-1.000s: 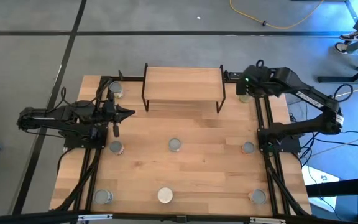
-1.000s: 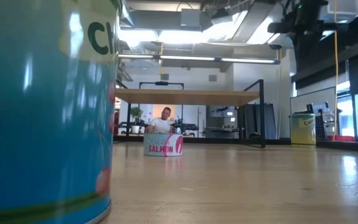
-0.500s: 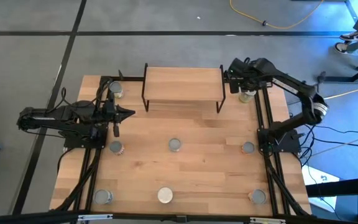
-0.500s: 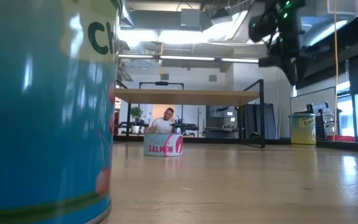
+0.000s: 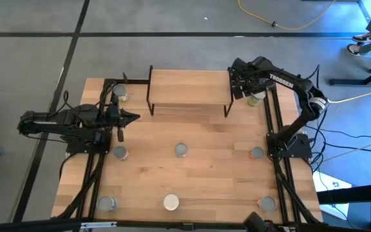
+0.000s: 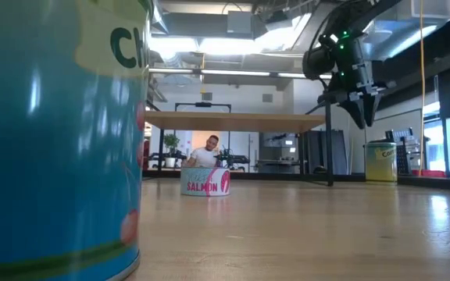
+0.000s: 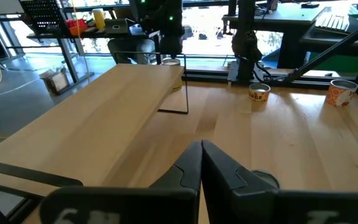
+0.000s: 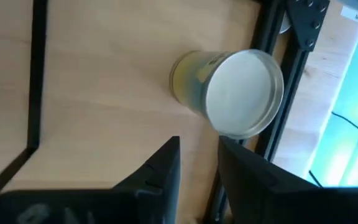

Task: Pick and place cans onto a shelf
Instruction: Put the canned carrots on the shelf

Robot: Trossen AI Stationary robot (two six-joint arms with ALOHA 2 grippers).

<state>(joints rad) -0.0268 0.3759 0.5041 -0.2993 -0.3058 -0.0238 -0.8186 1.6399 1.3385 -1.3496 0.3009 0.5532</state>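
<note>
The shelf point(image 5: 189, 87) with a light-wood top and thin black legs stands at the table's far middle; it also shows in the low view point(image 6: 233, 119). Several cans stand upright on the tabletop. A yellow can point(image 5: 256, 98) stands by the shelf's right end. My right gripper point(image 5: 237, 89) hangs above the table between the shelf's right end and that can point(image 8: 229, 93), pointing down, its fingers a narrow gap apart and empty point(image 8: 199, 146). It also shows in the low view point(image 6: 362, 115). My left gripper point(image 5: 131, 117) waits shut and empty at the left point(image 7: 201, 149).
Other cans stand at the far left point(image 5: 120, 94), across the middle point(image 5: 120, 153) point(image 5: 181, 150) point(image 5: 257, 153) and along the near edge point(image 5: 107, 203) point(image 5: 171, 202) point(image 5: 267, 203). Black rails point(image 5: 272, 129) run along both sides. A person shows in the room beyond point(image 6: 206, 154).
My right gripper has swung from the far right rail toward the table's left, to the shelf's right end, has come down, and has tipped so that its fingers point down. No can has moved.
</note>
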